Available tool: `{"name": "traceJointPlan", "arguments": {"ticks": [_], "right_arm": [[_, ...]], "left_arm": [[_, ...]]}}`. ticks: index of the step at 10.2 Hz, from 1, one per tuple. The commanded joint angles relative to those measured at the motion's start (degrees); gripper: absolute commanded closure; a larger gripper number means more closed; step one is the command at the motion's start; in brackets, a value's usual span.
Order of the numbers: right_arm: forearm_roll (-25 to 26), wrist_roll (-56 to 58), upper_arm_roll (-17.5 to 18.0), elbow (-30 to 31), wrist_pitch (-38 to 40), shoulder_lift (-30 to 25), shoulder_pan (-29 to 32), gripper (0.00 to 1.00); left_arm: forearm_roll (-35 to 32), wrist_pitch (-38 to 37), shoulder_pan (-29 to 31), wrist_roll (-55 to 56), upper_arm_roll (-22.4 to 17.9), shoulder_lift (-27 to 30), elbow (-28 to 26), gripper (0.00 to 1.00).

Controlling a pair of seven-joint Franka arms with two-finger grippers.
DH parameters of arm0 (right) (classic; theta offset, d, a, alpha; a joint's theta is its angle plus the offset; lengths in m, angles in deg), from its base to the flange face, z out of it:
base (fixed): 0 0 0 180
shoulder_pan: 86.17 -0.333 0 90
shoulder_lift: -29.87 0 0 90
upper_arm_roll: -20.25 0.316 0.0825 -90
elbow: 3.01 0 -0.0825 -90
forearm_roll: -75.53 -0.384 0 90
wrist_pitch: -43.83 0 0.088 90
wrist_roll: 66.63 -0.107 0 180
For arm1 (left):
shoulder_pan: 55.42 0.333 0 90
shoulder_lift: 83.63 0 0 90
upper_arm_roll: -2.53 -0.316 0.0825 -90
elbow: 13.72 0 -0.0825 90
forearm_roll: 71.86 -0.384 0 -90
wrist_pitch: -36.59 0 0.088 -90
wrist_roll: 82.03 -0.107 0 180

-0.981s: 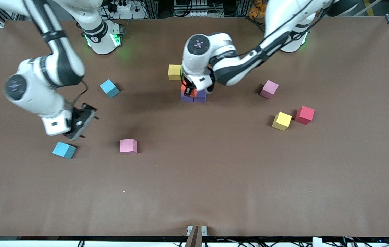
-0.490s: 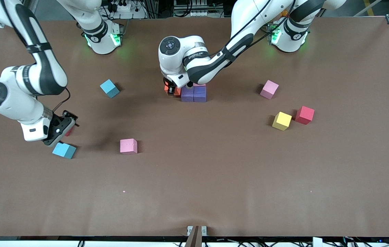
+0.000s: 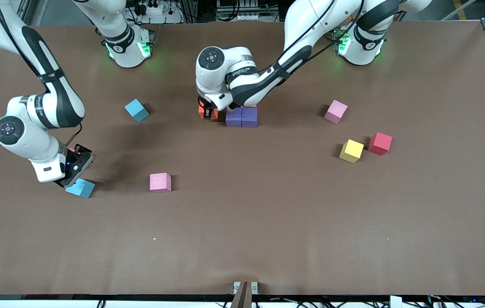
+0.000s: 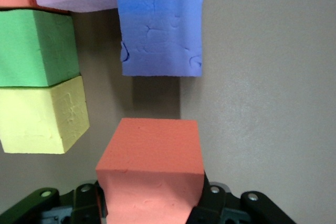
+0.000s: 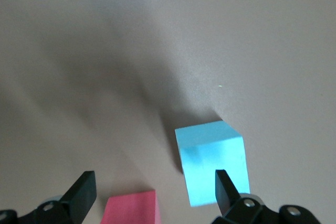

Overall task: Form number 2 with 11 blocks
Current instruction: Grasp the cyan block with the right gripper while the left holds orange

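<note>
Two arms bent low over the table [image 3: 268,205]. Left gripper [image 3: 208,112] clamps an orange block [image 4: 152,174] at nine o'clock of the purple blocks [image 3: 241,116]. Right gripper [image 5: 152,195], fingers spread wide, holds nothing above a cyan block [image 5: 212,161].

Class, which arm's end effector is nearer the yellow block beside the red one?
Left. Its end effector grips an orange block mid-table, nearer the yellow block; the right end effector hovers over a cyan block.

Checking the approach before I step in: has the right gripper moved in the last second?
Yes. The right gripper, fingers open, has swung toward the right arm's end of the table and now sits over the cyan block, closer to it than before.
</note>
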Motion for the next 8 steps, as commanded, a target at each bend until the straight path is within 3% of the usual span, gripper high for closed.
{"name": "traceJointPlan", "arguments": {"ticks": [1, 8], "right_arm": [[0.9, 5.0, 1.4, -4.5, -0.1, 4.8, 1.5, 0.00], [1.6, 11.4, -0.5, -8.7, -2.1, 8.4, 1.8, 0.00]], "left_arm": [[0.4, 0.8, 0.6, 5.8, -0.2, -0.1, 0.4, 0.55], [0.2, 3.7, 2.3, 4.1, 0.0, 0.4, -4.5, 0.55]]}}
